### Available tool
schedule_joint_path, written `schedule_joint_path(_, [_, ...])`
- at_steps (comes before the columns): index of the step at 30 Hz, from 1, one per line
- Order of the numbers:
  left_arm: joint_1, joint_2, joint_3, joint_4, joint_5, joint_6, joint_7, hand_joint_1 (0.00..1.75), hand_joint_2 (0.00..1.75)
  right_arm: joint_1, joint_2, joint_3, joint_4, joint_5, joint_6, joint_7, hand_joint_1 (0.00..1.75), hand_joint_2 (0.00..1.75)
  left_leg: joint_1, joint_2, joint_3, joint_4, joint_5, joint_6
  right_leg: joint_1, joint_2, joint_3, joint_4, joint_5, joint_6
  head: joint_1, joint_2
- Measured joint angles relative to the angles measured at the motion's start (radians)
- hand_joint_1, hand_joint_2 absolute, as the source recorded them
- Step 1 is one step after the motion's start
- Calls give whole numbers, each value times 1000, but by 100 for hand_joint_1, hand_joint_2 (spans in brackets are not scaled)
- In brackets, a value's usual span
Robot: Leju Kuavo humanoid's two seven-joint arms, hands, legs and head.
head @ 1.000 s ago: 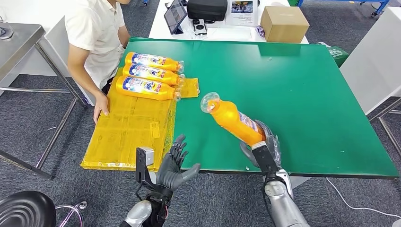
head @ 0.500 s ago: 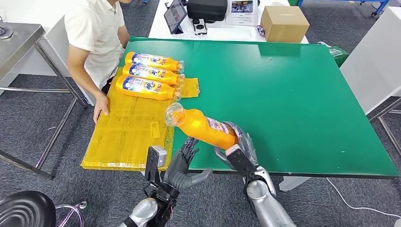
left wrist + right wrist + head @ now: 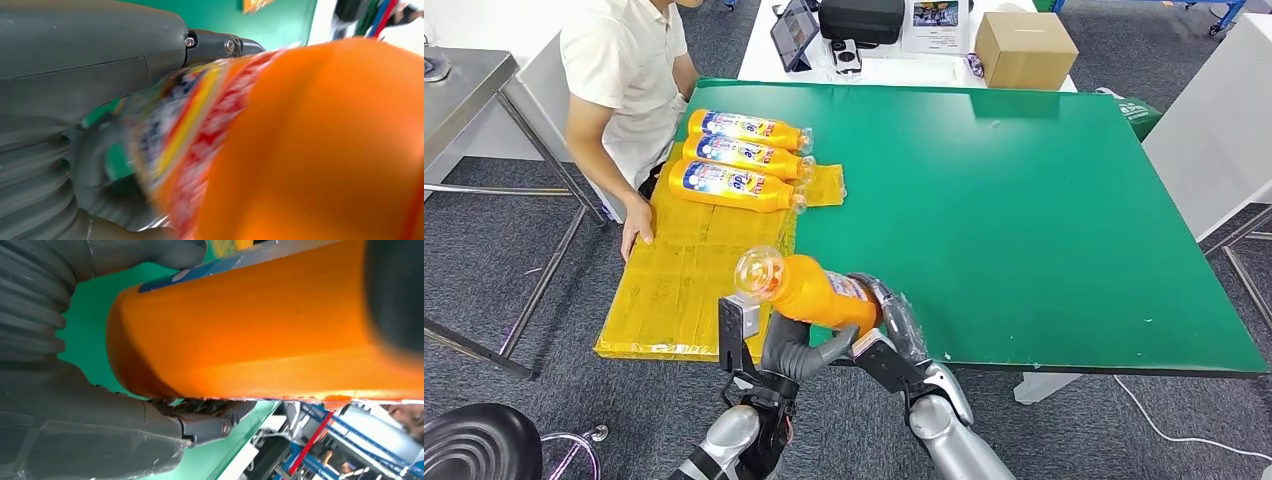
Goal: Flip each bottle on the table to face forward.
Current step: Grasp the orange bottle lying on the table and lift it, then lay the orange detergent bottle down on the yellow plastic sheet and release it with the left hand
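Over the last second the right robot hand (image 3: 886,330) has carried the orange plastic bottle with a clear cap (image 3: 809,290) from mid-worktop across to the near-left edge, where the left robot hand (image 3: 796,350) now meets it from beneath. The right robot hand grips the bottle's base end; whether the left has actually closed on the body I cannot tell, though its thumb lies against it. This looks like a handover before laying the bottle down. Three orange labelled bottles (image 3: 739,160) lie side by side on the yellow sheet (image 3: 689,290), leaving open room nearer the robot. A person's hand (image 3: 636,228) rests on the sheet's far-left edge.
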Motion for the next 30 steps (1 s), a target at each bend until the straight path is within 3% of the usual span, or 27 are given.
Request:
schedule_joint_path(4, [-8,-9,8,0,15,24,-18,0,175,6,4,32,-24,-13,-11,12,175,175,0,0,0,0,0,0,0,0,0,0,0,0,0,0])
schedule_joint_path(9, [-10,-12,13,-16,79,-11,3,2,175,7,4,56,-30,-35,-14,15,175,175,0,0,0,0,0,0,0,0,0,0,0,0,0,0])
schedule_joint_path(13, [-10,-12,17,-29,107,-44,14,175,175,5,4,65,-29,-45,-15,9,175,175,0,0,0,0,0,0,0,0,0,0,0,0,0,0])
schedule_joint_path(20, [-10,-11,20,-34,103,-51,3,175,175,-4,6,69,-25,-46,-14,2,175,175,0,0,0,0,0,0,0,0,0,0,0,0,0,0])
schedule_joint_path(21, [-10,-11,21,-34,103,-51,3,175,175,-4,6,69,-25,-46,-14,2,164,175,0,0,0,0,0,0,0,0,0,0,0,0,0,0])
schedule_joint_path(24, [-10,-11,26,-34,96,-50,-9,175,175,-6,6,74,-24,-48,-4,2,34,175,0,0,0,0,0,0,0,0,0,0,0,0,0,0])
schedule_joint_path(25, [-10,-11,28,-34,91,-49,-17,175,175,-7,6,78,-23,-50,7,4,1,175,0,0,0,0,0,0,0,0,0,0,0,0,0,0])
schedule_joint_path(30, [-10,-10,43,-41,83,-50,-35,175,175,-11,5,97,-17,-67,76,4,0,175,0,0,0,0,0,0,0,0,0,0,0,0,0,0])
